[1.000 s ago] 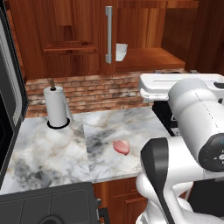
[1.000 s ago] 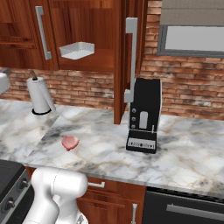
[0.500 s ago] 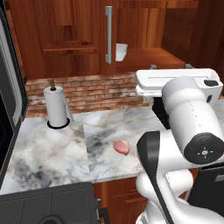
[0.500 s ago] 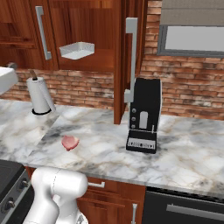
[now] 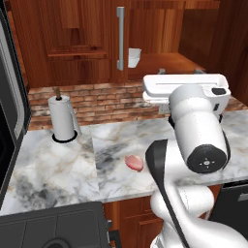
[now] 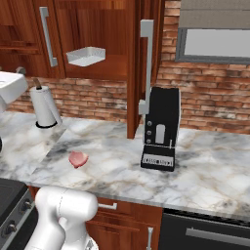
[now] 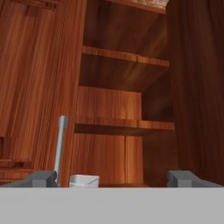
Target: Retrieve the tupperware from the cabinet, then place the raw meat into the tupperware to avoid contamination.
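Black coffee machine, paper-towel roll, open cabinet

1. The cabinet stands open; its door swings out over the counter, edge-on beside the coffee machine.
2. The tupperware sits alone on the lowest shelf, with free room around and above it.
3. In the hand view the gripper, fingers spread wide, faces the opening; the shelves above are bare.

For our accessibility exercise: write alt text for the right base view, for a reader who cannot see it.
An open reddish-brown cabinet holds a whitish tupperware on its lower shelf. Below it, raw meat lies on the marble counter, between a paper-towel roll and a black coffee machine.
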{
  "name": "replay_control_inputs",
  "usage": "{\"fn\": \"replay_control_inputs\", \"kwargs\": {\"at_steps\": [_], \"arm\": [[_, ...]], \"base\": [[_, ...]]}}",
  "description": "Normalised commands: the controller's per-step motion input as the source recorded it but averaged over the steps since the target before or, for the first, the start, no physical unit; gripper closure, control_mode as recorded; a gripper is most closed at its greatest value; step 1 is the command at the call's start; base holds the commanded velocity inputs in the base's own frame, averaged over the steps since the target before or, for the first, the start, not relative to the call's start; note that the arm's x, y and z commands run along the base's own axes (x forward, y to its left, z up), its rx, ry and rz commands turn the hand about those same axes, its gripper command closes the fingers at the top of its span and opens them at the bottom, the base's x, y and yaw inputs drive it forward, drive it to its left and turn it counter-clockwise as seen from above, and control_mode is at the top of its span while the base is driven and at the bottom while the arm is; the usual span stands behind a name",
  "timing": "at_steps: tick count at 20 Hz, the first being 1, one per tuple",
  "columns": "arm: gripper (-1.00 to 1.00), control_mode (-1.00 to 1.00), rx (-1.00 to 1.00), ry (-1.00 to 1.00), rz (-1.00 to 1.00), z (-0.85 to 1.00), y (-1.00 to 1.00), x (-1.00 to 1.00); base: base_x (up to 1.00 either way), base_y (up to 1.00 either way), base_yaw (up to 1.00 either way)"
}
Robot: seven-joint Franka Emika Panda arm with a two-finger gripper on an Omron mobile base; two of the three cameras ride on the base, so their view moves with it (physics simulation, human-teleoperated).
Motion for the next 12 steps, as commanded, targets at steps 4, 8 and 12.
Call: {"fn": "replay_control_inputs", "kwargs": {"at_steps": [4, 8, 12], "arm": [[-1.0, -1.0, 0.0, 0.0, 0.0, 0.0, 0.15, 0.16], [-1.0, -1.0, 0.0, 0.0, 0.0, 0.0, 0.16, 0.16], [-1.0, -1.0, 0.0, 0.01, 0.0, 0.0, 0.19, 0.22]], "base": [[0.0, 0.0, 0.0], [0.0, 0.0, 0.0], [0.0, 0.0, 0.0]]}}
